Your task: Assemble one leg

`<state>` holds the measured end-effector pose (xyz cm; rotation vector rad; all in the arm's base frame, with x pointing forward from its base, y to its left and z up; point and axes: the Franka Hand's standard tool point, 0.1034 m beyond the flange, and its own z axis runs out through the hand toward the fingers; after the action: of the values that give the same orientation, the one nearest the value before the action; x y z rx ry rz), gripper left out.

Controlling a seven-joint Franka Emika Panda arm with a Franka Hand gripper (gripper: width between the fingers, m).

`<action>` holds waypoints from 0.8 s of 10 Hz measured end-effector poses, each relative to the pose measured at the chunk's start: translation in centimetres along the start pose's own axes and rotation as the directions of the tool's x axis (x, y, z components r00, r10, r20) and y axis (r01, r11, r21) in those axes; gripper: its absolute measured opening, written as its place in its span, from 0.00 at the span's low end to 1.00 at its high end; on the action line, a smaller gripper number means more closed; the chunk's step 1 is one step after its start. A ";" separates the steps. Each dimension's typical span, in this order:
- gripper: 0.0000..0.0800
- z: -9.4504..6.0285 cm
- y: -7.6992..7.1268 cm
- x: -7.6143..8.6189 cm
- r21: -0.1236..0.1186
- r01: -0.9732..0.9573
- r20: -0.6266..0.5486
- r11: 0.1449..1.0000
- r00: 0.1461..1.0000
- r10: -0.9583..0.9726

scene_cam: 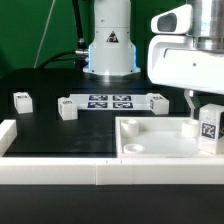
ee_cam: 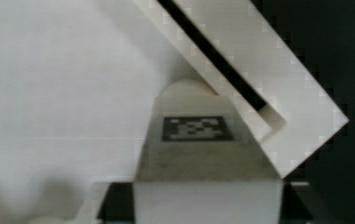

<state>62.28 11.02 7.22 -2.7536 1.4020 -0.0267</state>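
Observation:
My gripper [scene_cam: 203, 112] is shut on one leg [scene_cam: 209, 125], a stubby white block with a black-and-white tag. It holds the leg upright at the exterior view's right, over the right end of the large white square panel [scene_cam: 160, 140]. In the wrist view the leg [ee_cam: 195, 140] fills the space between my dark fingers [ee_cam: 124, 200], with the panel [ee_cam: 67, 100] and its raised edge below it. Whether the leg touches the panel is hidden. Three more legs lie on the black table: one far left [scene_cam: 22, 99], one left of centre [scene_cam: 67, 108], one at the back [scene_cam: 158, 99].
The marker board [scene_cam: 110, 101] lies flat at the back centre in front of the robot base [scene_cam: 108, 45]. A low white wall [scene_cam: 60, 168] runs along the front edge and up the left side [scene_cam: 6, 135] of the table.

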 end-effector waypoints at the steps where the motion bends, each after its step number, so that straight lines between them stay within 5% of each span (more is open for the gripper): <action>1: 0.36 0.0 0.0 0.0 0.015 -0.115 0.000 0.993 0.993 0.115; 5: 0.36 0.0 0.0 0.1 0.034 -0.493 0.016 0.869 0.870 0.493; 8: 0.36 0.0 -0.2 -0.4 0.027 -0.803 0.035 0.596 0.596 0.802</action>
<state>62.20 11.46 7.19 -1.8027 2.4526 0.0104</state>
